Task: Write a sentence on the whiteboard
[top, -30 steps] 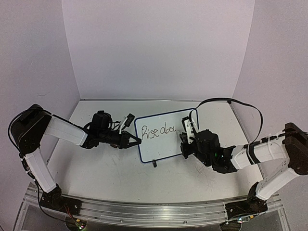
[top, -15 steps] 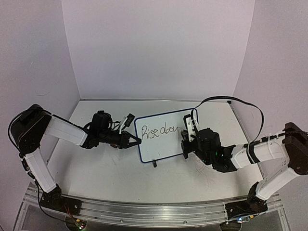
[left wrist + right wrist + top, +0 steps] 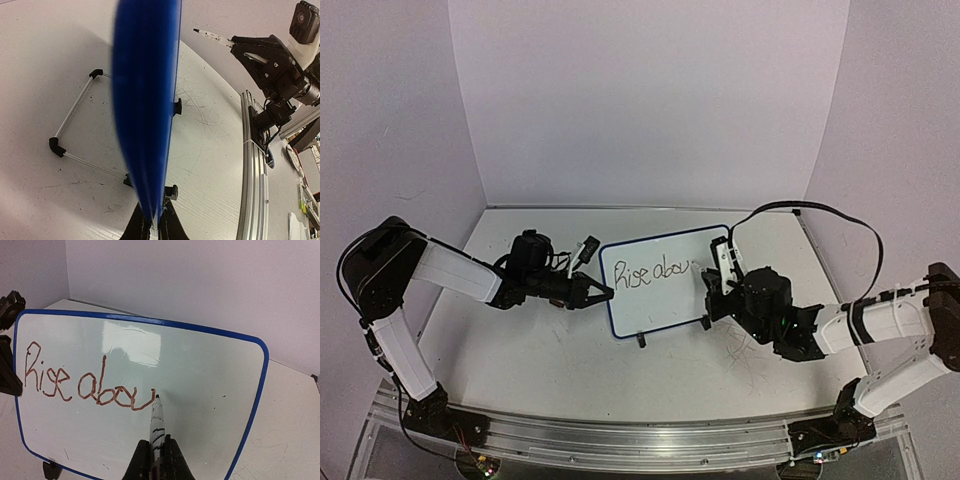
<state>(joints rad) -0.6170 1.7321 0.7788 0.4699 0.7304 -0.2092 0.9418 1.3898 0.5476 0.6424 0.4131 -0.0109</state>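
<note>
The small blue-rimmed white board (image 3: 665,305) is pinched at its left edge by the left tool (image 3: 604,293) on the white counter (image 3: 540,350). A white marker pen (image 3: 156,425) is squeezed in the right tool (image 3: 156,452), tip at the red-brown handwritten words (image 3: 85,385) "Rise abou".

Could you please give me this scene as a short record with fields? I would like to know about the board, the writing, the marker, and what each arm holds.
whiteboard: stands on its feet, blue rim, wire stand behind it
writing: one row, reads roughly "Rise abou", not finished
left gripper: shut on the board's left edge
right gripper: shut on a marker
marker tip: at the end of the last stroke; actual contact cannot be told
</note>
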